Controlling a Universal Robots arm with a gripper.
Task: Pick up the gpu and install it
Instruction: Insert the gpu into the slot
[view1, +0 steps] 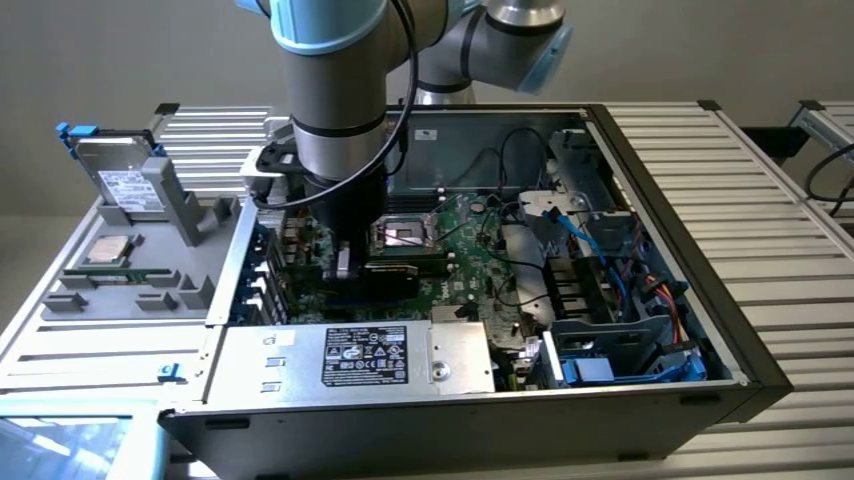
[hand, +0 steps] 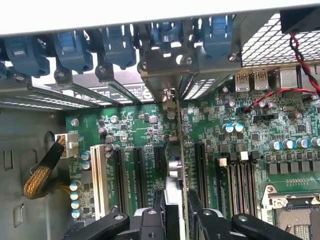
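Observation:
My gripper (hand: 178, 216) is down inside the open computer case, shut on the gpu (hand: 176, 165). I see the card edge-on between the two black fingers (hand: 159, 212). It stands upright over the green motherboard (hand: 125, 130), among the black expansion slots (hand: 139, 175). Its metal bracket end (hand: 170, 82) reaches the rear slot openings under the blue latches (hand: 115, 42). Whether the card sits fully in a slot I cannot tell. In the exterior view the gripper (view1: 347, 262) hangs over the motherboard (view1: 470, 240) toward the view's left, just beside the CPU socket (view1: 400, 235).
A silver power supply (view1: 360, 355) fills the case's near side. Blue cables (view1: 587, 240) and drive bays lie at the exterior view's right. A grey tray with a labelled drive (view1: 127, 185) stands outside the case at the left. A braided cable (hand: 42, 175) and a white slot (hand: 97, 175) lie nearby.

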